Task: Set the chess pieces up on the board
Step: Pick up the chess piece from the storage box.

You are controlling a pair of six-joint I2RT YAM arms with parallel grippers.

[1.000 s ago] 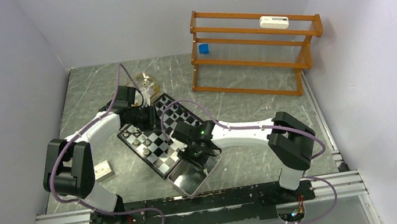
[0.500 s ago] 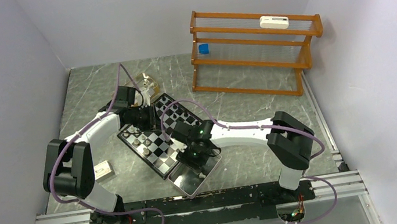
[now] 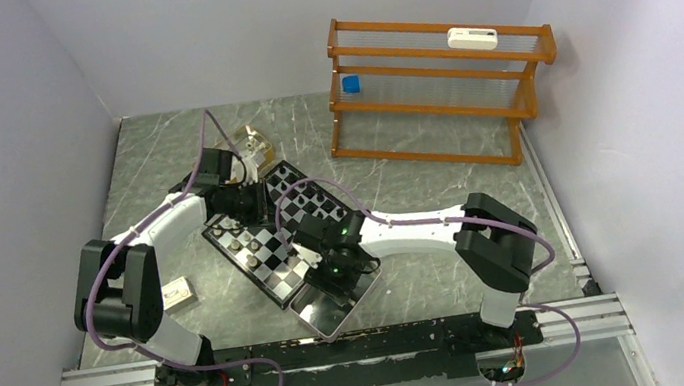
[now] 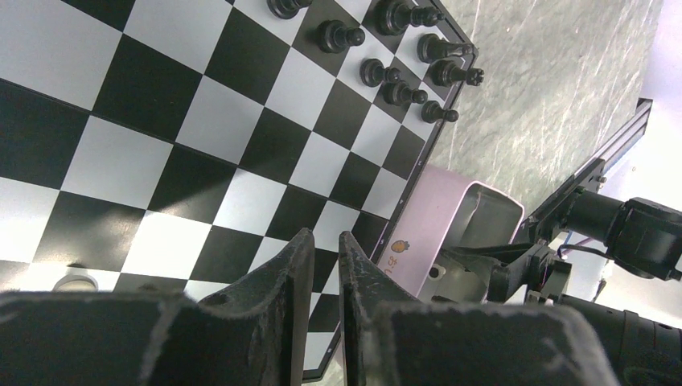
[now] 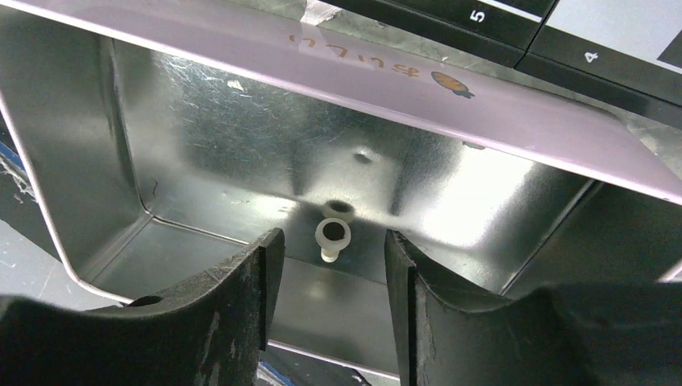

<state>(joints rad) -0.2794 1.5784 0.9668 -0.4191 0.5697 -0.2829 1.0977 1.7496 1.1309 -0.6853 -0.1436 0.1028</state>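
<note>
- Currently we judge the step in hand to be a pick-up: the right pincer (image 5: 330,269) hangs over the metal tray (image 5: 515,112), fingers spread, holding nothing.
- 1 pale chess piece (image 5: 332,236) lies on the tray floor, in line with the gap between the 2 fingers and just beyond their tips. It touches neither finger.
- The next move, as we read it, calls for a short descent, then a gentle, centred squeeze. The piece is tiny and lies on its side, so it could roll or skid on the shiny metal.
- After that it needs carrying to the board (image 4: 241,137), which lies just past the tray's far rim from this pincer.
- The right arm reaches in from its base with the wrist tipped down into the tray.
- The left pincer (image 4: 326,249) hovers low over the board, its fingers nearly pressed together with nothing visible between them.
- Beyond its tips, black pieces (image 4: 402,92) stand in a cluster at the board's far corner.
</note>
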